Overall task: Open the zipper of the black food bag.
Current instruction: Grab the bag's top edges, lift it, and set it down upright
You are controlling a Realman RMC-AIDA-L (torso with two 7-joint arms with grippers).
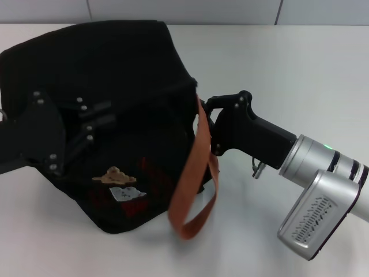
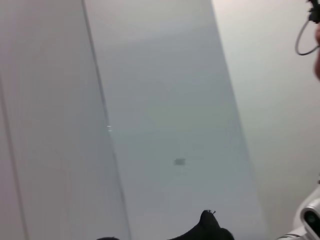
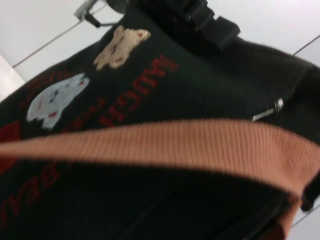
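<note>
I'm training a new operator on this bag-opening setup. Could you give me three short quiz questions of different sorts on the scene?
1. True or false: the boxy black fabric food bag rests on the white table.
2. Which hand is at the bag's strap side? A) left hand B) right hand
3. Fill in: the orange-brown webbing strap loops beside two ___ patches.

Key: 1 true; 2 B; 3 bear.

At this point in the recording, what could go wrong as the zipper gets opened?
The orange-brown strap hangs right by the right hand at the black food bag's end, so it could snag. The left hand presses on soft fabric; the bag may slide or crumple. The zipper pull is small and easily missed.
</note>
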